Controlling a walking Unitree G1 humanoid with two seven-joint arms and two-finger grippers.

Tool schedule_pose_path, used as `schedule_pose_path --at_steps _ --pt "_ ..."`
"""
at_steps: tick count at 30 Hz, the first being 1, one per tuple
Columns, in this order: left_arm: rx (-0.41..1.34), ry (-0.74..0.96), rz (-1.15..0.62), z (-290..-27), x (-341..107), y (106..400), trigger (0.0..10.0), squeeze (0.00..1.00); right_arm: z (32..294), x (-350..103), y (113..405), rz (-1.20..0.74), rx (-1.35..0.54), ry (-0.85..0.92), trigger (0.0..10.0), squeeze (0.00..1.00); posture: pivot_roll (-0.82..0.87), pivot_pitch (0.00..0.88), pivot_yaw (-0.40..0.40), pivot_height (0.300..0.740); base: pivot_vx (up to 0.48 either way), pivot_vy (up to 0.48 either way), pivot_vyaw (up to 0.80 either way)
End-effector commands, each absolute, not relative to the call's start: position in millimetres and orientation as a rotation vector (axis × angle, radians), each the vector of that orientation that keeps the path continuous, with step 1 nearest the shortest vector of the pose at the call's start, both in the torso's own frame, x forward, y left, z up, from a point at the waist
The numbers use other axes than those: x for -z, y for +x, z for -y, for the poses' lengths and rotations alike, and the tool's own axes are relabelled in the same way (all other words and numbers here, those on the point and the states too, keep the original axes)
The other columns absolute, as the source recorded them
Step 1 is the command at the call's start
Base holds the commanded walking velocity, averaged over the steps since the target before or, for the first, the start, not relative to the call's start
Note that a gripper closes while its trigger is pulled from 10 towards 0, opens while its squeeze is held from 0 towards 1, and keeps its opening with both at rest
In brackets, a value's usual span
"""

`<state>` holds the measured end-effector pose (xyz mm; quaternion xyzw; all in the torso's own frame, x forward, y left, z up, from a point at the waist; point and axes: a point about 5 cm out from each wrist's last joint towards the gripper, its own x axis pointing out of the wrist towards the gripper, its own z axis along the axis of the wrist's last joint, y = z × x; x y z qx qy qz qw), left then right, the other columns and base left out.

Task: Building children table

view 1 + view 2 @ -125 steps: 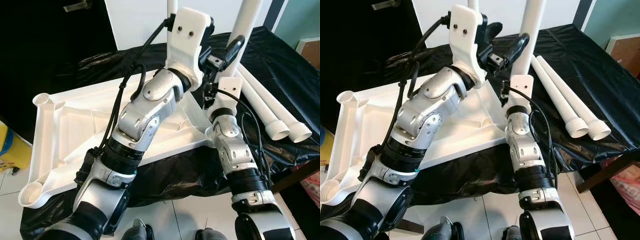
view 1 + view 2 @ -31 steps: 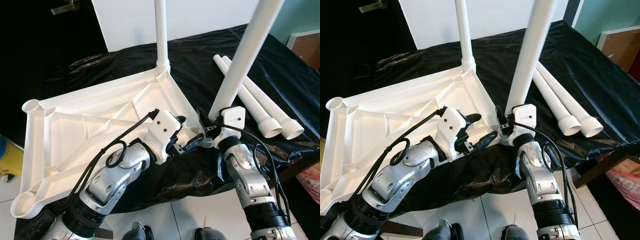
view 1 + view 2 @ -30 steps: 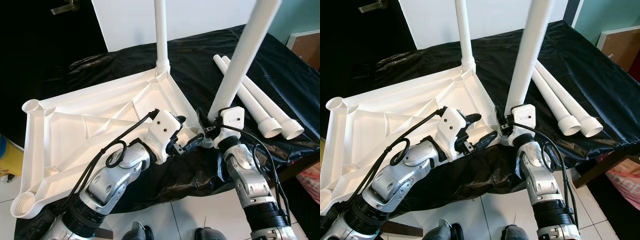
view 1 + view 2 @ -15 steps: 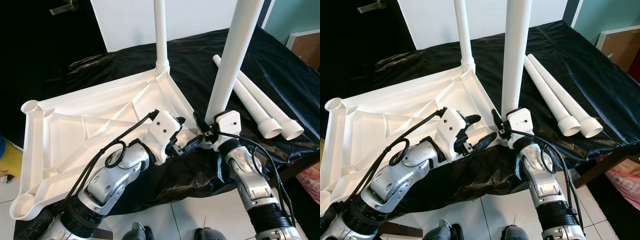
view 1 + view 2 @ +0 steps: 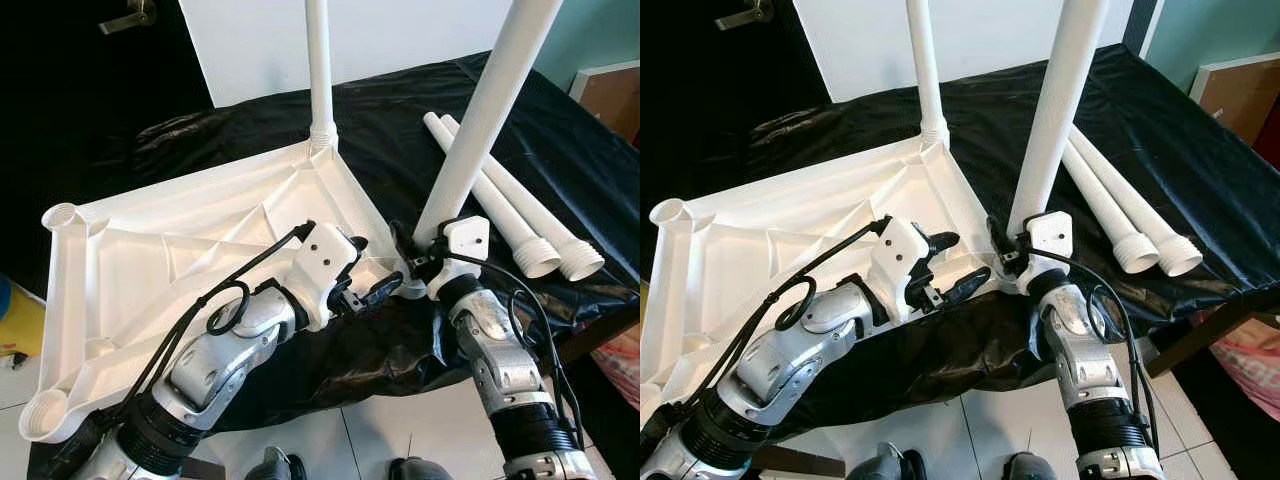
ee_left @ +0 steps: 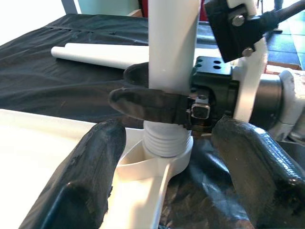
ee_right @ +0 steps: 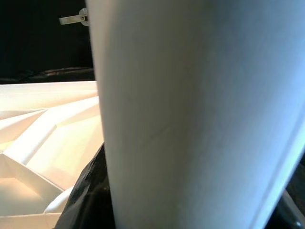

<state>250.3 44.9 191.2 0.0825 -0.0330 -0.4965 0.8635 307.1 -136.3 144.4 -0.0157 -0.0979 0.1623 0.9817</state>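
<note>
Looking left to right, I see the white ribbed tabletop (image 5: 180, 250) lying upside down on black sheeting (image 5: 560, 150). My left gripper (image 5: 362, 275) hovers unclenched beside its near corner socket. My right gripper (image 5: 410, 260) clamps the tilted white leg (image 5: 480, 120) whose threaded end sits in that socket.

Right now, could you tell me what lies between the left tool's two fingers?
In the left wrist view, the left tool has nothing between its fingers; beyond their tips is the leg's threaded end entering the tabletop's corner socket.
</note>
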Motion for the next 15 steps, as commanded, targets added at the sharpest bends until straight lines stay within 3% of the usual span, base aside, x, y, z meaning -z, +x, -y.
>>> schedule_pose_path --at_steps 1,15 --pt "1.223 0.195 0.059 -40 -191 240 10.0 0.00 137 -112 303 0.039 -0.315 -0.002 10.0 0.00 -0.06 0.124 0.083 0.740 0.000 0.000 0.00" --pt "1.221 0.196 0.059 -40 -191 238 10.0 0.00 119 -110 294 0.060 -0.153 -0.002 10.0 0.00 -0.06 0.116 0.071 0.740 0.000 0.000 0.00"
